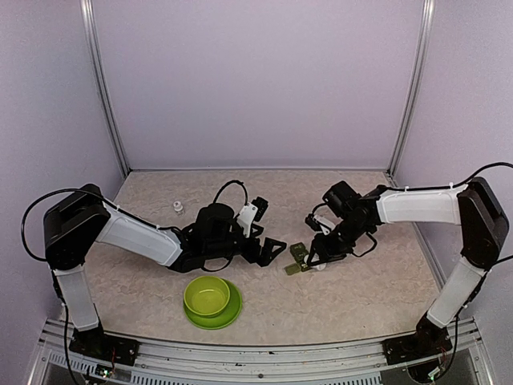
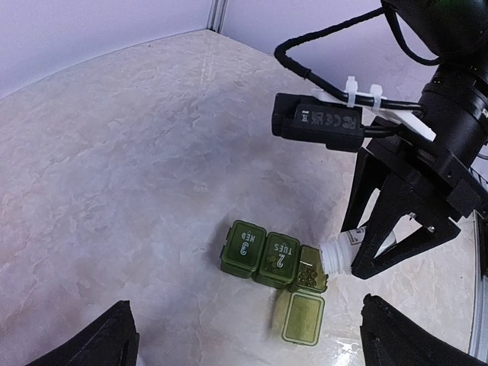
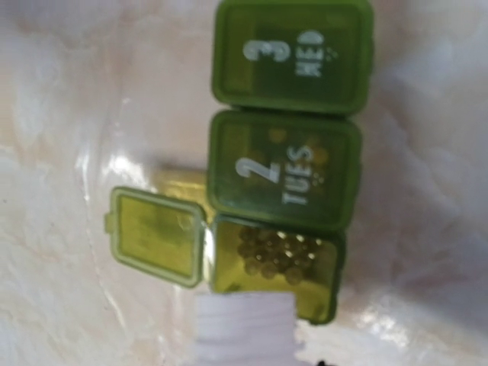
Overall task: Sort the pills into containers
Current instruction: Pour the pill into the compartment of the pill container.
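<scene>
Soft even light, right wrist view blurred

Dark green pill box (image 2: pixel 263 255), end lid (image 3: pixel 293 53) marked "3 WED", middle lid (image 3: pixel 284 171) marked "2 TUES"

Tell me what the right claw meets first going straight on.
Most likely the open end compartment of the pill box, holding pills: the white bottle in the right claw points into it. Depth is unclear.
</scene>
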`<state>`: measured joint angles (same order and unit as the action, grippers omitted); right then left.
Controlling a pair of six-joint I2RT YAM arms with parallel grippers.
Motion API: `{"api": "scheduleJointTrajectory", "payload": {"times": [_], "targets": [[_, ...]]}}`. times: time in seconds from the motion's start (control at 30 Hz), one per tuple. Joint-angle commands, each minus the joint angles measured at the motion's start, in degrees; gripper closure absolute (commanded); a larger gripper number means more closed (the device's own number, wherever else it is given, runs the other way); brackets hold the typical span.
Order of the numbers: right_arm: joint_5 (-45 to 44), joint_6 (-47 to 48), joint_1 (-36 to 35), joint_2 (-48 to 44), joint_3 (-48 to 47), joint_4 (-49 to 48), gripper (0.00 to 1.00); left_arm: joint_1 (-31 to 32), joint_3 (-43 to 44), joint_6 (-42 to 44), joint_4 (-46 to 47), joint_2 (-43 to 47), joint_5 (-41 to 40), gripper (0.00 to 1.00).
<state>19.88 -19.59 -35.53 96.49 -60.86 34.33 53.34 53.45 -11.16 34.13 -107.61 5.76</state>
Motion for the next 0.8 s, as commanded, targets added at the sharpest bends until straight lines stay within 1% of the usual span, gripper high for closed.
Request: {"api": "scheduleJointTrajectory", "payload": {"times": [0.0, 0.53, 0.77], "targets": [[0.0, 0.0, 0.5, -3.2, 1.2, -3.3, 1.0, 0.1, 0.7, 0.7, -0.1, 0.6, 0.0, 0.01], [-1.0, 0.5, -0.2, -8.5, 8.4, -11.4, 1.0, 0.1, 0.8, 0.6, -0.1, 0.2, 0.1, 0.01], [-2.5, 0.3, -1.2, -10.6, 11.8, -16.7, 1.0, 0.1, 0.7, 0.6, -0.2, 0.3, 0.0, 0.01]]}}
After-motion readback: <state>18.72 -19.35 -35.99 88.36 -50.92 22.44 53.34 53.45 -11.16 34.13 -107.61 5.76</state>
